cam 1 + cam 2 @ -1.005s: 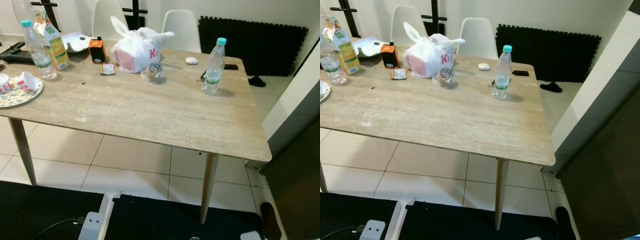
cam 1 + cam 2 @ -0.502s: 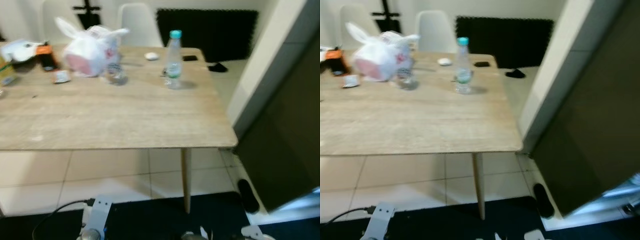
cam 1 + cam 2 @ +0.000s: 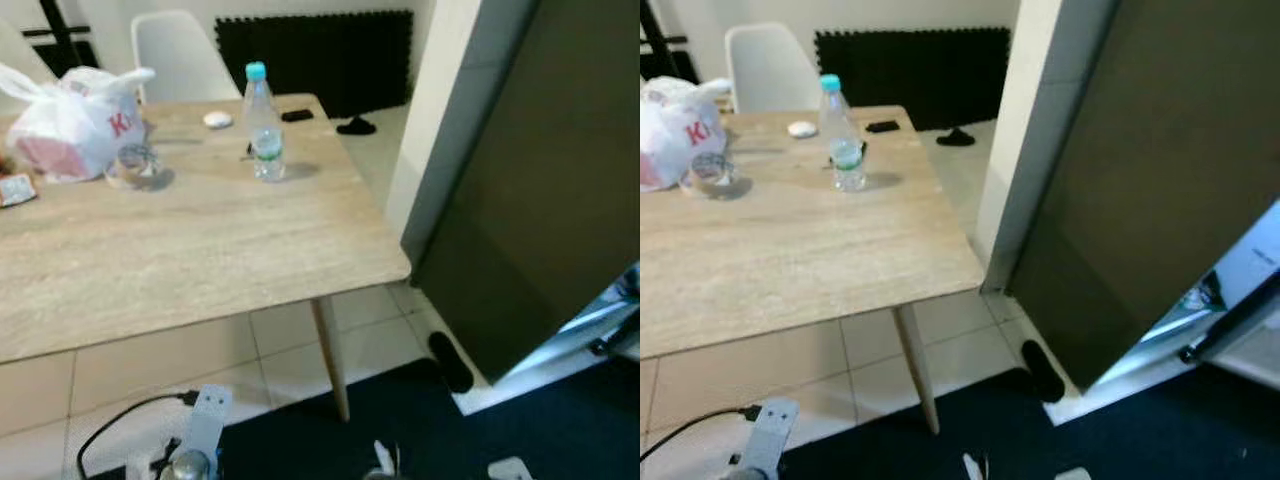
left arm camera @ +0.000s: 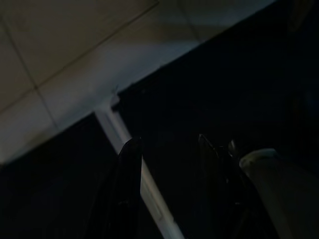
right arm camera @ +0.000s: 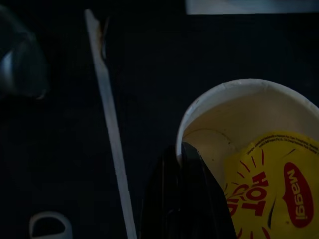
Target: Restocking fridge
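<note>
Right gripper [image 5: 187, 199]: its black fingers are closed over the rim of a Maggi noodle cup [image 5: 254, 164] — one finger seems to sit inside the white rim.
Cup: held low at the robot's right side, above the dark floor mat.
Fridge [image 3: 1160, 190]: to the robot's right, its dark door open, with bright light at the lower edge — so the carrying arm is the nearer one.
Left gripper [image 4: 167, 164]: moving over the mat, fingers apart, empty.
Table [image 3: 180, 250]: to the left, with a water bottle [image 3: 263, 122] and a white bag [image 3: 70, 125].
</note>
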